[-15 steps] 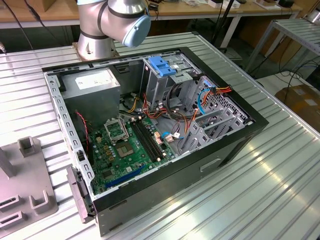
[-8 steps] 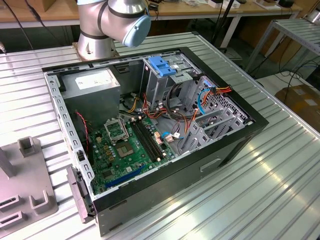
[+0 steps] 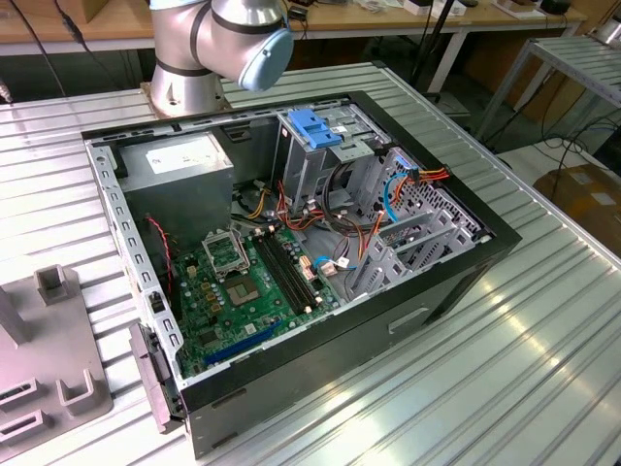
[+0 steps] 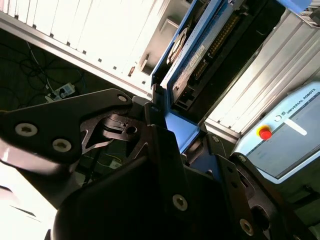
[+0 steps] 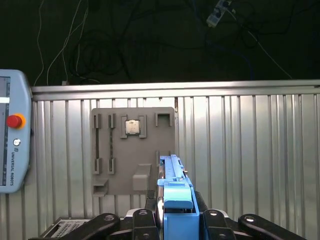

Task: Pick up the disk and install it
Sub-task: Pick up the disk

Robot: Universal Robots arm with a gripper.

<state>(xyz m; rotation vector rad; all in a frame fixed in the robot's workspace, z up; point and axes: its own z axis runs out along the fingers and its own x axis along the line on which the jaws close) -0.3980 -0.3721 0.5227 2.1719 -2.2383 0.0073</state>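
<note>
In the exterior view, an open computer case (image 3: 408,316) is seen lying on its side on a ribbed metal table (image 3: 543,349). Its motherboard (image 3: 243,282) is exposed, a grey power-supply box (image 3: 179,160) is set in the far corner, and a blue latch (image 3: 315,126) sits on top of the drive cage. The arm (image 3: 218,44) is mounted just behind the case, and a grey fixture plate (image 3: 49,364) is laid at the exterior view's left.

In the second wrist view, the gripper (image 4: 175,127) is shown clamped on the disk (image 4: 215,45) — the black fingers (image 4: 157,120) are pressed against the blue bracket (image 4: 182,127) at the near end, and the drive body reaches away from the gripper. A teach pendant (image 4: 290,135) with a red button is seen beyond it.

In the first wrist view, the disk (image 5: 172,170) is seen edge-on, its blue end held between the two sides of the gripper (image 5: 177,222). Its far end is seen against the edge of the fixture plate (image 5: 132,150), which lies on the ribbed table (image 5: 250,150) and carries a small square chip (image 5: 132,127). The teach pendant (image 5: 12,135) lies beside the plate.
</note>
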